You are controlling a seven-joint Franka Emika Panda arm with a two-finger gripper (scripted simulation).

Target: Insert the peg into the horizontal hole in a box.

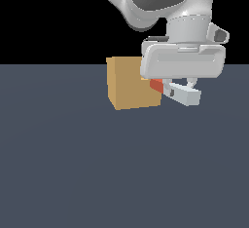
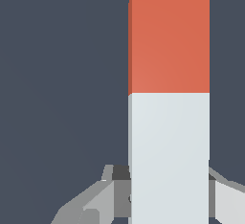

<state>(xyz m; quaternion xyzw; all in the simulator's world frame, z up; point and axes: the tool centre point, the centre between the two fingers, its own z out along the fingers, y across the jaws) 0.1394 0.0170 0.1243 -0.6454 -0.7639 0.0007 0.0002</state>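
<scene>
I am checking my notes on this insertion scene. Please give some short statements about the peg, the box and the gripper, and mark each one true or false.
1. The gripper holds the peg by its whitish part. True.
2. The peg's orange-red end points toward the box. True.
3. The peg lies loose on the floor. False: it is held above the floor between the fingers.
4. The box is blue. False: it is tan.
5. The whole peg is already hidden inside the box. False: both colours show in the wrist view.
</scene>
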